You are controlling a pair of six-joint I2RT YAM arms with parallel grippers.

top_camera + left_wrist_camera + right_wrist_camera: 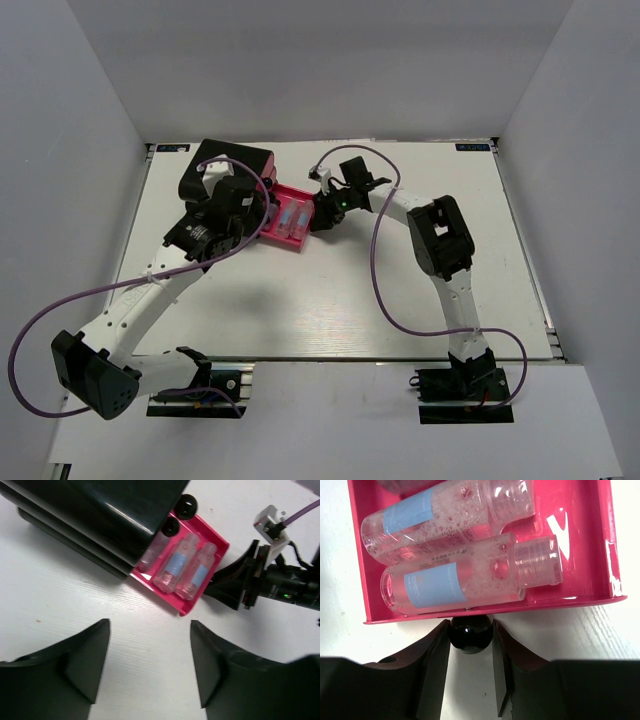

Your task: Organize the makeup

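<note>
Several clear bottles lie in the pink drawer, drawn out of the black box, we note from above. Left wrist: left gripper gapes empty near the drawer. Right wrist: right gripper clamps the drawer's black knob.

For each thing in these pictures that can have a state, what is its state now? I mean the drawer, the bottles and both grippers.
pink drawer: pulled out of the black box
clear bottles: capped, lying on their sides in the drawer
left gripper: open, empty
right gripper: shut on the drawer knob
</note>
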